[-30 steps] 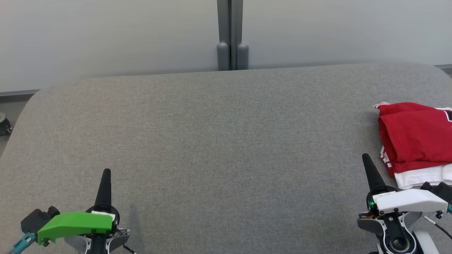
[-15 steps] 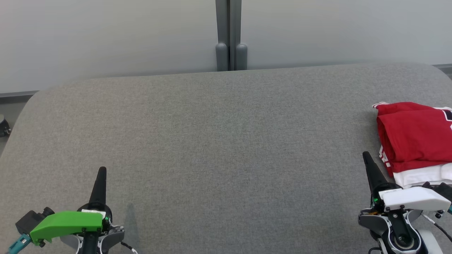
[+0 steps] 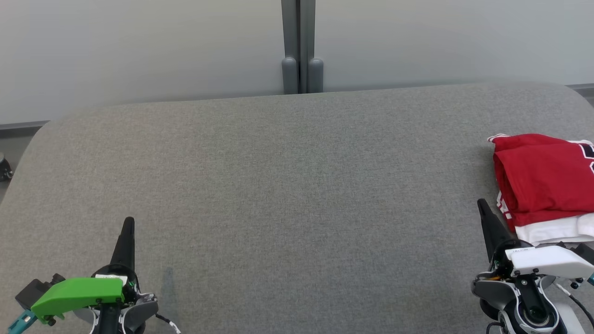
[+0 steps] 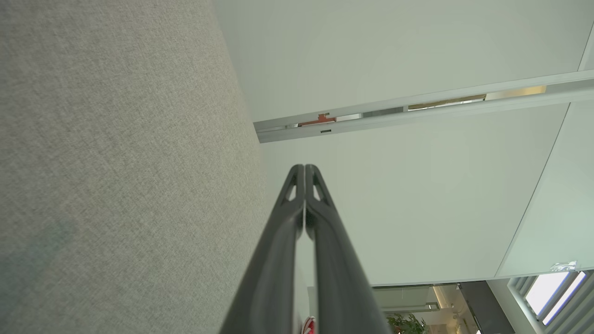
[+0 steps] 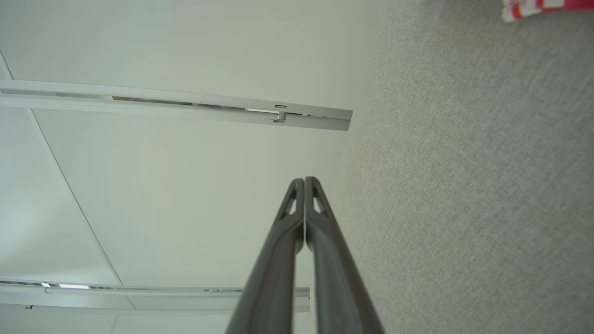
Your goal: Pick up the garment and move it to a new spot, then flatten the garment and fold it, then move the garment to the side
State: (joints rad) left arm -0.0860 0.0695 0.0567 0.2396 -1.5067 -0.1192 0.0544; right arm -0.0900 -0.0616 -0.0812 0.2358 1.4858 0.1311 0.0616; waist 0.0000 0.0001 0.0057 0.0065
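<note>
The left pincer [image 3: 128,223] sits at the lower left of the head view, over the near part of the grey fabric-covered surface [image 3: 297,195]. Its two dark fingers are pressed together at the tips and grip nothing. A green cover [image 3: 76,293] is mounted on the wrist behind it. The right pincer [image 3: 481,204] sits at the lower right, with a white cover [image 3: 547,260] on its wrist. Its fingers are likewise closed against each other and hold nothing. Both pincers point away from the robot. The tip of the right pincer lies just beside the near left corner of the garment [image 3: 543,181], with a narrow strip of bare fabric visible between them. The garment is a folded red item with white markings on its left edge and a white layer along its near edge. It lies flat at the right side of the surface and runs out of the frame to the right, well apart from the left pincer. The far edge of the surface has rounded corners. Behind it stand pale wall panels [image 3: 139,46], joined at the centre by a grey vertical post [image 3: 299,41].
</note>
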